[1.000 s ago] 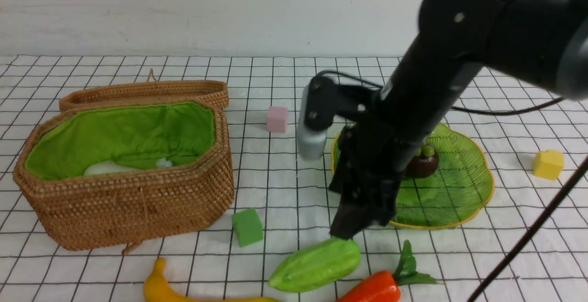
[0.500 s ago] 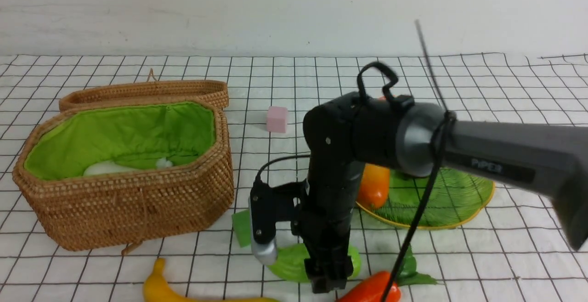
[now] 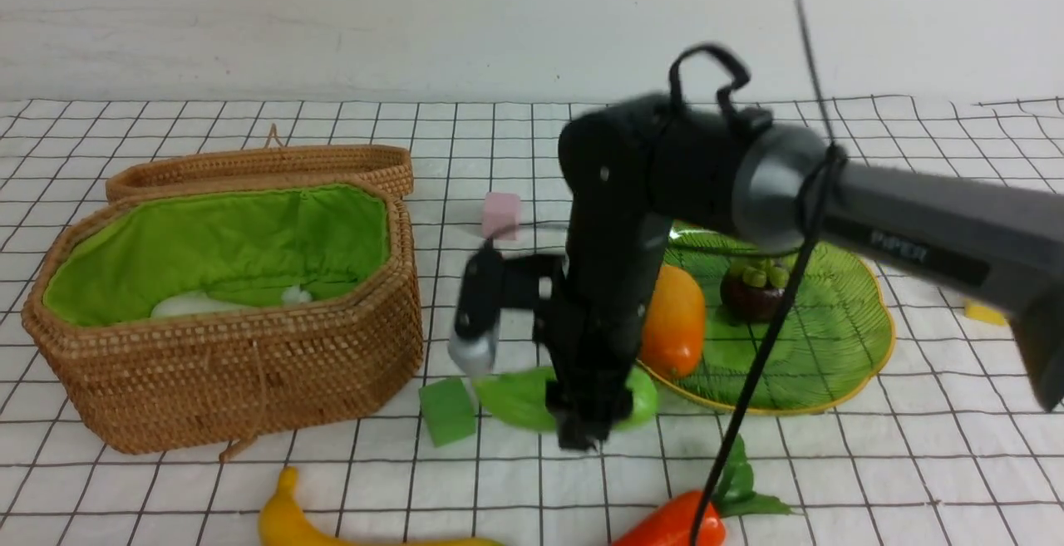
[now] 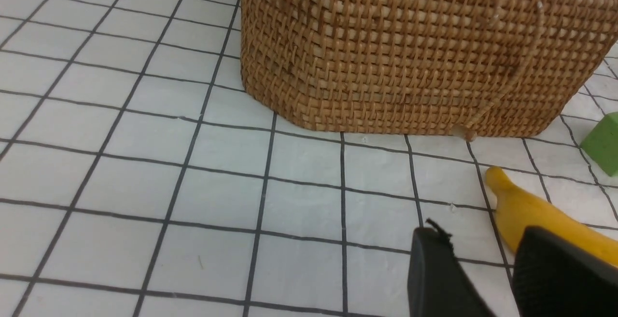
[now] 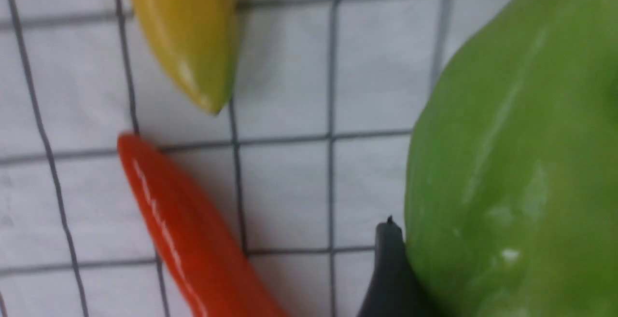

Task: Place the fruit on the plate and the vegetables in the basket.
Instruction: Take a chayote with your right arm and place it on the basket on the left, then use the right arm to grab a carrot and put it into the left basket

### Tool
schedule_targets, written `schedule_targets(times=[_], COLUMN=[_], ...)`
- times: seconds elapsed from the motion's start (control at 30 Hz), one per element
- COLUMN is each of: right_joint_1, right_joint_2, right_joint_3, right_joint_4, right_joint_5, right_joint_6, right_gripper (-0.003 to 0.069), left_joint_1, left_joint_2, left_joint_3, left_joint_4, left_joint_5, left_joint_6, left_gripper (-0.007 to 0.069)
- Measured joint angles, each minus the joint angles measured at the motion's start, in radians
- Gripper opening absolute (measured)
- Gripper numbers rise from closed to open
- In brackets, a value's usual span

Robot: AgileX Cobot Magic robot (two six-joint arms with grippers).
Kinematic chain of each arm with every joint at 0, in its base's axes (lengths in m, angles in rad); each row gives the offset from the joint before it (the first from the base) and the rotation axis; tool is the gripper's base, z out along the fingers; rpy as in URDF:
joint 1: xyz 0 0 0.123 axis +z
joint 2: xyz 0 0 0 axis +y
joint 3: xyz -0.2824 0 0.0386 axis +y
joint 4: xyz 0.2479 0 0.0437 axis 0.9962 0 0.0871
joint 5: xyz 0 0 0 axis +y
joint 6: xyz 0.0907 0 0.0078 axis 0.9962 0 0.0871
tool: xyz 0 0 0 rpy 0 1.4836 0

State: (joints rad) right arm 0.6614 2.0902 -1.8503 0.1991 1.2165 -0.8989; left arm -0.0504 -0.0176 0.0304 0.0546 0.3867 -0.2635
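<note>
**Grip.** The right gripper [image 3: 582, 434] pointed straight down, its jaws clamped across the middle of the gourd [image 3: 515, 398]. A mid-body hold of this kind kept the long shape level. In the right wrist view one finger [image 5: 391, 268] lay flat against the glossy skin. The cloth showed underneath, so the gourd appeared to be clear of the table.

**Position of the load.** The gourd hung just right of the basket [image 3: 249, 380], off its near right corner and beside the cube [image 3: 447, 410]. It sat lower than the basket rim. It probably had to be raised before it could pass over the wicker wall.

**Sorted items.** The radish [image 3: 187, 305] lay inside the basket on the green lining. The plate [image 3: 831, 338] stood well to the right of the basket and carried the mango [image 3: 675, 326] and the mangosteen [image 3: 752, 297].

**Unsorted items.** The banana [image 3: 291, 525] lay on the cloth just in front of the basket. The pepper [image 3: 665, 525] lay in front of the basket and further right.

**Left arm.** The left gripper [image 4: 483, 259] hovered low in front of the basket with its jaws apart and nothing between them. The banana lay just beyond its fingertips, which suggested it was posted there for that fruit.

**Caution.** The gourd's skin was slick, so a loose clamp could have let it rotate or slip.
</note>
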Motion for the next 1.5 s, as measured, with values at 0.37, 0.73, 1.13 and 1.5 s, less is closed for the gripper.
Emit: schedule_targets(times=[0.37, 0.73, 1.13, 1.5], right_joint_1=[0.014, 0.044, 0.044, -0.036], right_joint_2=[0.017, 0.243, 0.203, -0.111], right_joint_3=[-0.293, -0.29, -0.289, -0.22], right_joint_4=[0.737, 0.864, 0.718, 0.381], right_joint_5=[-0.435, -0.736, -0.654, -0.139], right_joint_6=[-0.179, -0.26, -0.144, -0.036], right_gripper=[0.0459, 0.0459, 0.0674, 0.0549], left_joint_1=[0.0, 0.0, 0.0, 0.0], left_joint_2=[0.0, 0.0, 0.0, 0.0], left_joint_3=[0.0, 0.0, 0.0, 0.0], left_joint_4=[0.0, 0.0, 0.0, 0.0], left_joint_5=[0.0, 0.0, 0.0, 0.0], left_joint_6=[0.0, 0.0, 0.0, 0.0], left_gripper=[0.0239, 0.0239, 0.0239, 0.0239])
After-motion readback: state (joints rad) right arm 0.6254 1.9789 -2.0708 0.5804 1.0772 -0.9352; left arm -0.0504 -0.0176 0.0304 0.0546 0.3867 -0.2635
